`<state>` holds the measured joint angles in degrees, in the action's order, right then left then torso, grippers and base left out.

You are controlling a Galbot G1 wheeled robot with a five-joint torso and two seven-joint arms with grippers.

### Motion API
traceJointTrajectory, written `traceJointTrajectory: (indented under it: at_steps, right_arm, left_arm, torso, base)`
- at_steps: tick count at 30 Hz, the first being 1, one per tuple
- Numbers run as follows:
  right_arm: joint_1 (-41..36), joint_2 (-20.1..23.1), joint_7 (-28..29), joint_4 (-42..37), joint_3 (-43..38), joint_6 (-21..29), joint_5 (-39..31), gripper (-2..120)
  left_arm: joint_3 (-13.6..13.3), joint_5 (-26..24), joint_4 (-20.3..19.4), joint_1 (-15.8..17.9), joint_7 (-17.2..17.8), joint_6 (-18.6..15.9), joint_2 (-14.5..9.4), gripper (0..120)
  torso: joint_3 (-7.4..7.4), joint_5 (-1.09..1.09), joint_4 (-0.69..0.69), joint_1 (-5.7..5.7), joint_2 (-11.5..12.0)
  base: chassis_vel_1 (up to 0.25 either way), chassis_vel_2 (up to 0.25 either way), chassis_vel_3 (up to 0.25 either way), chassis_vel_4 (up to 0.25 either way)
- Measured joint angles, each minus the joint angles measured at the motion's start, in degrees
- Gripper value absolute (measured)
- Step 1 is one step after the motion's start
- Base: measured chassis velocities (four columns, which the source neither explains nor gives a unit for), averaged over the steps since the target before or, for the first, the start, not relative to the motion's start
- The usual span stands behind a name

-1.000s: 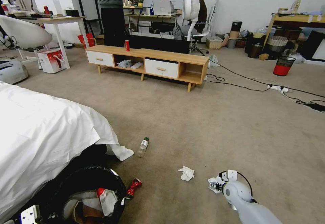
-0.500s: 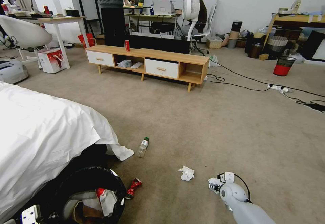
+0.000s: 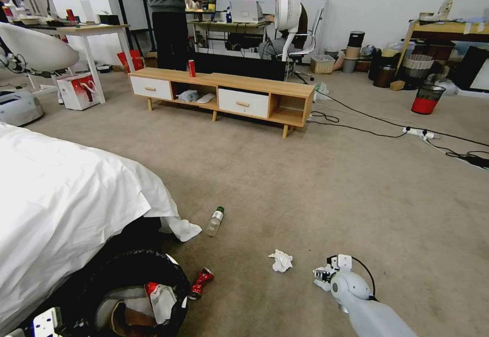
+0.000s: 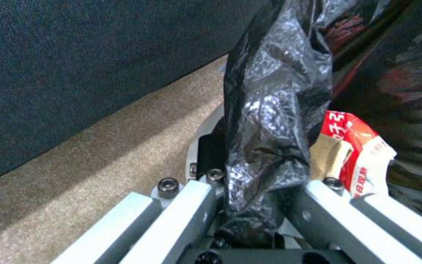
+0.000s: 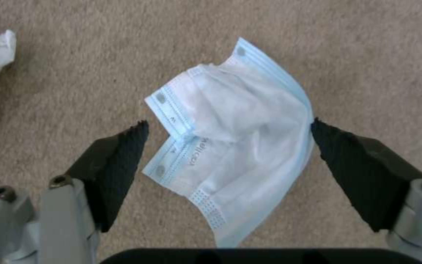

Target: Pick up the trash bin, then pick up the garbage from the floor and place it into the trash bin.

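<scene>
The right gripper [image 5: 228,137] hangs low over the carpet with its jaws spread wide, and a crumpled blue-and-white face mask [image 5: 230,143] lies right between the two black pads [image 5: 115,165]. Seen from the wrist, the mask's long axis runs from about one o'clock to seven o'clock, slanted across the line between the pads, so one pad sits off its pleated edge and the other just off its far side. I'd judge that closing from here would pinch the mask across its width, provided the gripper is low enough; I can't tell whether the pads touch the carpet.

From the head view the right gripper [image 3: 322,276] sits at roughly five o'clock on the floor, with a white tissue [image 3: 280,260] near it toward nine o'clock. Farther the same way lies a crushed can [image 3: 201,281], just beside the bin [image 3: 175,270], and a bottle [image 3: 215,221] lies toward eleven o'clock, near the bed sheet [image 3: 76,199].

The bin is at seven o'clock, tucked against the bed. The left gripper [image 4: 257,205] is clamped on its rim, black liner [image 4: 269,110] bunched between the jaws, and a red-and-white packet [image 4: 357,154] lies inside. The right arm is plainly the nearer one to the mask.
</scene>
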<state>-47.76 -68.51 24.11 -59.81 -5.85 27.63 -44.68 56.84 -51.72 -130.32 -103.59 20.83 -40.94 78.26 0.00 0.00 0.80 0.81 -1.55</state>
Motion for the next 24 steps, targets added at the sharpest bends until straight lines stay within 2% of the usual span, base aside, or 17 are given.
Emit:
traceJointTrajectory:
  at_steps: [17,22,24]
  right_arm:
    - [0.67,-1.33,-2.01,4.65,0.04,-2.12,3.88,81]
    - [0.64,-1.41,-2.32,5.17,0.01,-2.54,4.66,74]
    - [0.53,-1.48,-2.34,5.24,-0.01,-2.6,4.83,64]
  left_arm:
    - [-0.12,0.02,0.08,-0.12,-0.06,0.07,-0.21,0]
    - [-0.19,0.1,0.36,-0.08,-0.08,0.1,-0.21,0]
    - [-0.19,0.15,0.47,-0.07,-0.11,0.12,-0.22,0]
  torso:
    - [0.0,0.0,0.0,0.0,0.0]
    - [0.0,-0.01,0.0,0.0,0.0]
    - [0.0,0.0,0.0,0.0,0.0]
  base:
    - [0.0,0.0,0.0,0.0]
    - [0.0,0.0,0.0,0.0]
    - [0.0,0.0,0.0,0.0]
